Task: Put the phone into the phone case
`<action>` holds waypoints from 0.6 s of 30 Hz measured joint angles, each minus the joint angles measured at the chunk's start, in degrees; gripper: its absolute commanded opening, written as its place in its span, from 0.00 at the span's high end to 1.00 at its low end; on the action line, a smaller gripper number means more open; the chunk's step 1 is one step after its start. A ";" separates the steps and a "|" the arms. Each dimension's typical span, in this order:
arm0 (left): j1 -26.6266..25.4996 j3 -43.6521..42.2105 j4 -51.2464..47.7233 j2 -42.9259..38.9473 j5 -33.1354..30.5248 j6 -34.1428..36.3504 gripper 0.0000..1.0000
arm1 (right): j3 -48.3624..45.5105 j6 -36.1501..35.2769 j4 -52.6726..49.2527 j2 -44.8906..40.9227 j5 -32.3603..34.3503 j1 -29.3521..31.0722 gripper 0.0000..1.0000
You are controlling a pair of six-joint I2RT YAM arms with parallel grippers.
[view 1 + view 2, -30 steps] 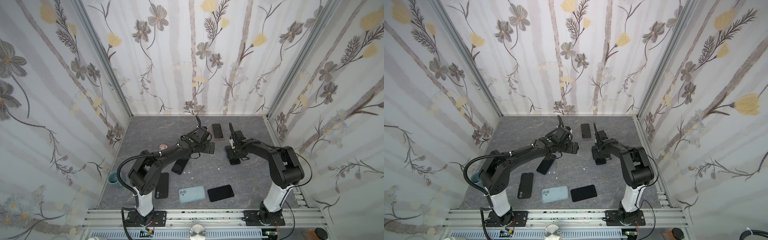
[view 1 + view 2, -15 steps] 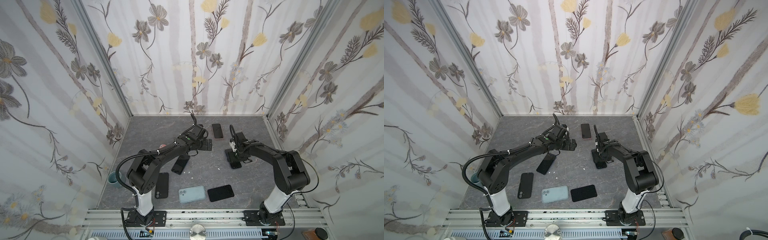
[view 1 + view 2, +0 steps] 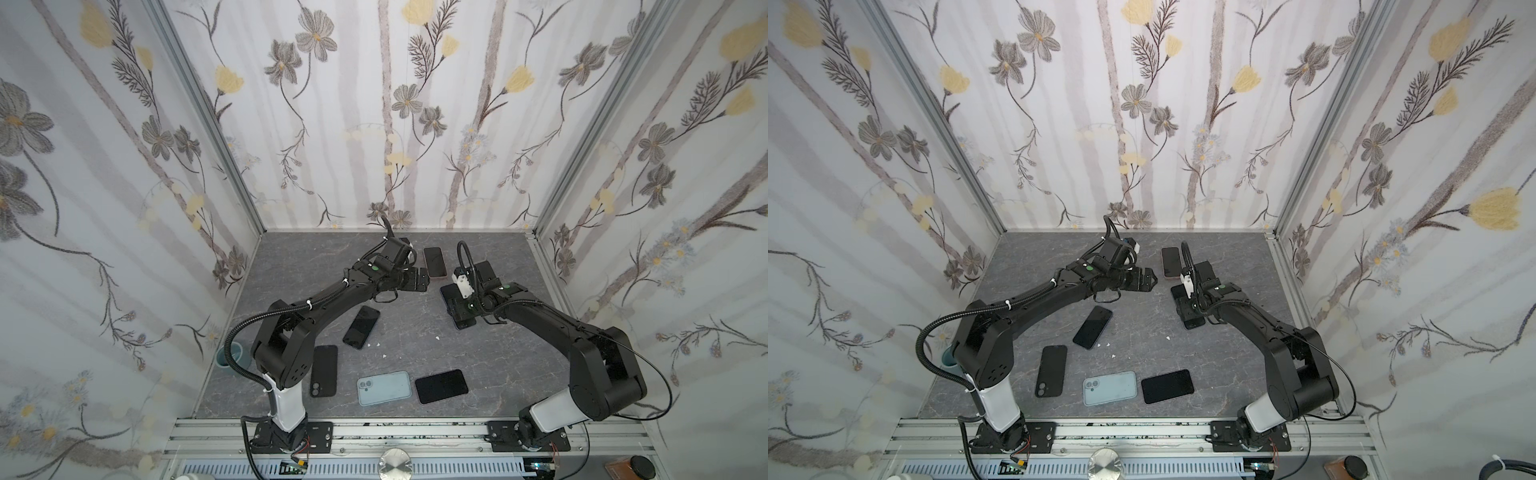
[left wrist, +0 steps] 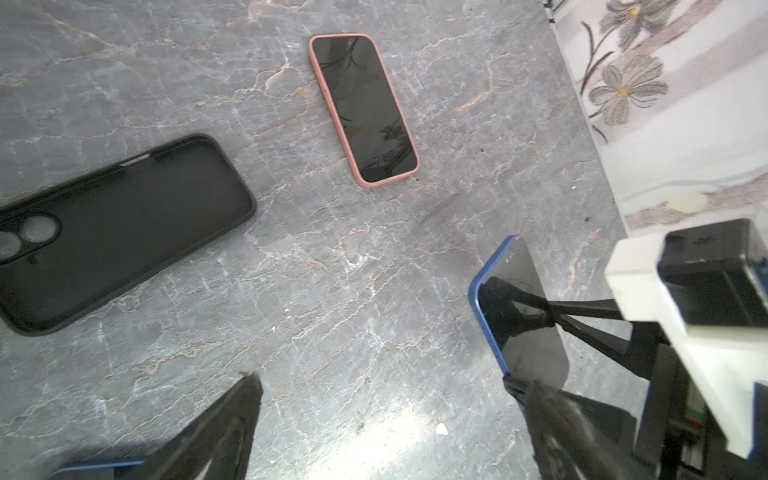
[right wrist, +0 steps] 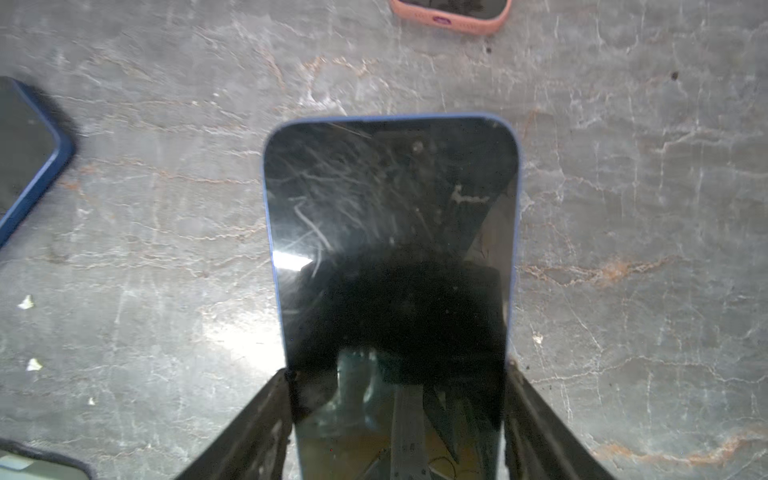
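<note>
The right claw (image 5: 397, 374) grips the near end of the blue-edged phone (image 5: 390, 199), screen up, right of the middle of the table (image 3: 419, 328) and toward its far side. The phone's free end points at the pink phone (image 3: 435, 261) farther back. The left claw (image 4: 384, 380) is wide open and empty, just left of them. The black case (image 4: 120, 232) lies hollow side up near the left claw, apart from both phones.

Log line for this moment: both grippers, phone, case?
left gripper open, empty | right gripper shut on phone | black case empty, lying flat | phone not yet in case
</note>
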 measured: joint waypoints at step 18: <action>2.12 5.33 -4.70 -7.15 10.54 -0.11 0.11 | 0.00 -6.97 7.17 -10.64 -2.40 9.88 0.46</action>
